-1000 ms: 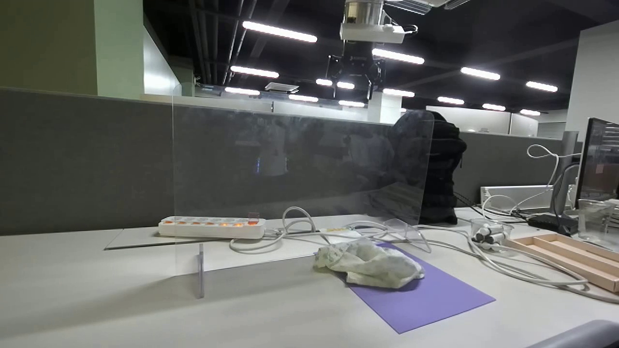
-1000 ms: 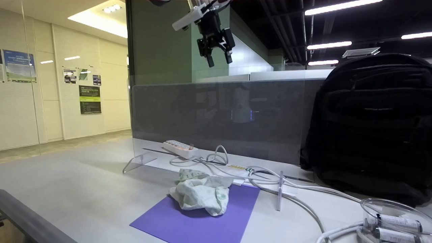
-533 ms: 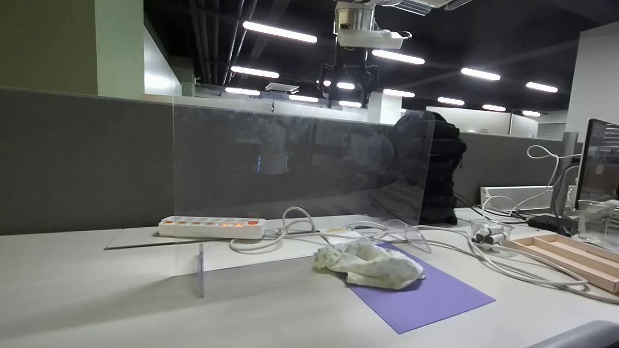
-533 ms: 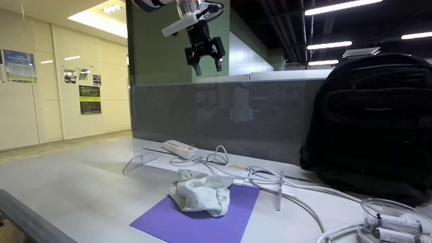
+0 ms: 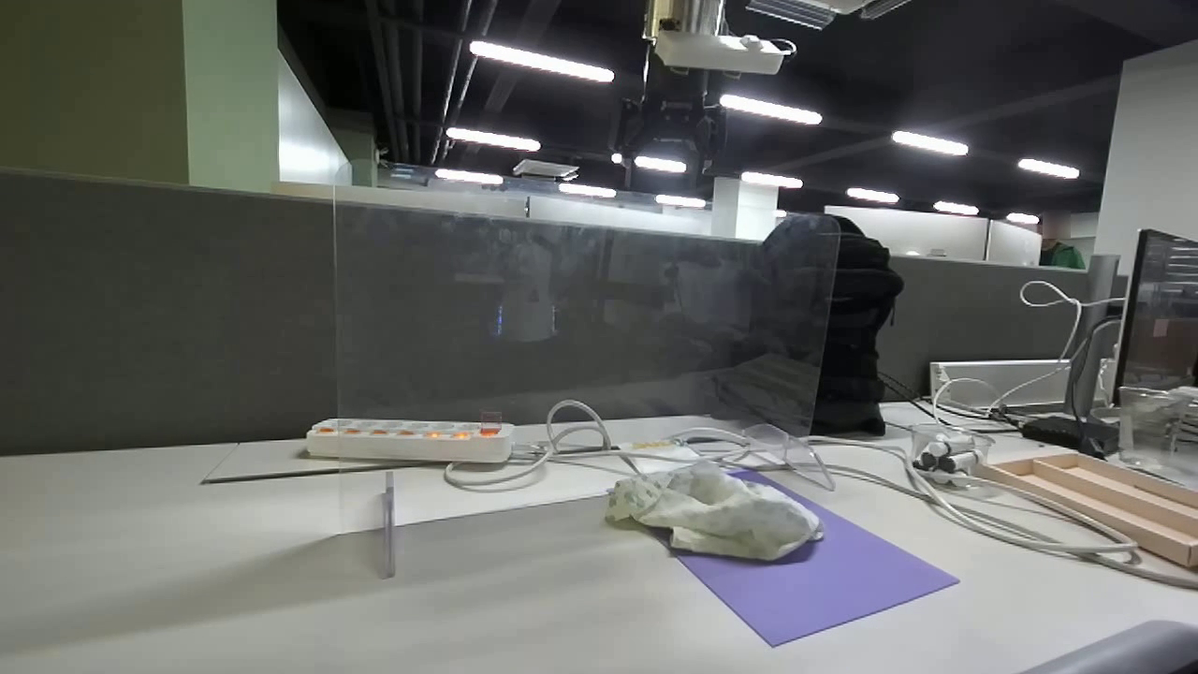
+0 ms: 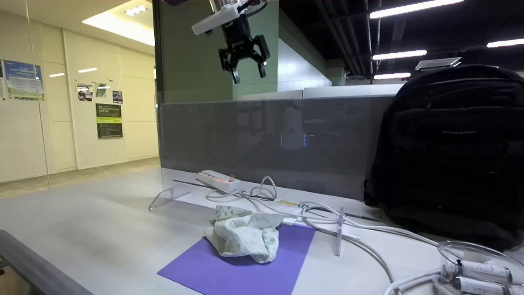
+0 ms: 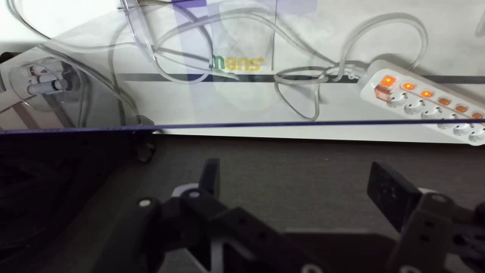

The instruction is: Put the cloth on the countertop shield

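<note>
No word can be read with certainty. Green and yellow lettering [image 7: 238, 63] is seen on a white item [image 7: 244, 42]; wall posters [image 6: 23, 80], cylinder labels [image 6: 485, 269] and pale mark [image 6: 458, 132] on backpack [image 6: 442, 172] too small or blurred.

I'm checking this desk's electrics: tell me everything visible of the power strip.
The power strip is a long white bar, apparently plastic, with a row of round sockets; no plug shows in any. At one end a larger orange switch glows beside a raised, translucent reddish flap; the two small switches nearest it glow, the rest look unlit. It lies flat on the white desk, a pale cord leaving that end.
</note>
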`<state>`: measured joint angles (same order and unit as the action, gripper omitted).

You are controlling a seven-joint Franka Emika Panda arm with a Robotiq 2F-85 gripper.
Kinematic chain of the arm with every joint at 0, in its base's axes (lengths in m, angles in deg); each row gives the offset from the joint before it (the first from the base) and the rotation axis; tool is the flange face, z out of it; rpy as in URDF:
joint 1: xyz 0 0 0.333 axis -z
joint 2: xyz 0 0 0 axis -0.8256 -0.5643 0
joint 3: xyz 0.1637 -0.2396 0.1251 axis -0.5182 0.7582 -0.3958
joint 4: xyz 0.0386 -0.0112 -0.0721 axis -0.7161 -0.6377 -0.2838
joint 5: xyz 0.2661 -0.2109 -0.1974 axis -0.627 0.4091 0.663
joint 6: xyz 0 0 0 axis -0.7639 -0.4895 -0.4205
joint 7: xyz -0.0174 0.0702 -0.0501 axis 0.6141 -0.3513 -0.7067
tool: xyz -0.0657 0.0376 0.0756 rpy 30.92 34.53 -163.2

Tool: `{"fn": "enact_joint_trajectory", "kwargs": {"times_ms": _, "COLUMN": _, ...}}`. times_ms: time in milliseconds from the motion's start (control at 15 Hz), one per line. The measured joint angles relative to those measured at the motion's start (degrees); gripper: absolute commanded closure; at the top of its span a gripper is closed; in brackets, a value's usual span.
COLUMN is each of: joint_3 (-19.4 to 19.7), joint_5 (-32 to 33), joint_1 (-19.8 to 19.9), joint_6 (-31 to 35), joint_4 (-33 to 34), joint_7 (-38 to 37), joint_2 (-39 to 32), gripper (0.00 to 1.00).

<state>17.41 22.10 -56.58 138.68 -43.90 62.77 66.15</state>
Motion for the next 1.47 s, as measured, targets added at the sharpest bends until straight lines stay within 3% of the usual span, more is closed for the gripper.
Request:
{"fn": "enact_joint_trajectory", "kwargs": {"times_ms": 133, "joint_3": -0.8, "joint_5": 0.02, "joint_1": -0.48, "joint_6": -5.26, "joint_4": 0.24, "joint_7": 0.73, "joint_2": 3.0, "gripper": 0.0}}
{"fn": "enact_joint_trajectory", "kwargs": {"times_ms": 400, "joint_3": -2.62, "joint_5": 2.64, "joint_1": -0.81, "joint_6": -22.3, "joint_4": 1.61, "joint_7": 0.48, "joint_2": 10.84, "gripper": 0.0}}
{"fn": "enact_joint_trajectory", "kwargs": {"times_ms": 533, "joint_3": -2.76, "joint_5": 3.37, "joint_1": -0.73, "joint_6": -25.93, "joint_4": 0.72, "joint_7": 1.0, "joint_2": 12.99, "gripper": 0.0}}
{"fn": "enact_joint_trajectory", "kwargs": {"times_ms": 800, "joint_3": -1.57, "joint_5": 2.95, "joint_1": 0.01, "joint_6": -15.54, "joint_4": -7.84, "joint_7": 3.68, "joint_2": 11.56, "gripper": 0.0}}
{"fn": "enact_joint_trajectory", "kwargs": {"times_ms": 1133, "joint_3": -0.19, "joint_5": -0.68, "joint_1": 0.45, "joint_6": 0.04, "joint_4": -18.68, "joint_7": 10.23, "joint_2": 4.13, "gripper": 0.0}}
{"fn": "enact_joint_trajectory", "kwargs": {"times_ms": 1467, "joint_3": -0.19, "joint_5": -2.42, "joint_1": 0.38, "joint_6": 4.59, "joint_4": -21.84, "joint_7": 15.83, "joint_2": 1.13, "gripper": 0.0}}
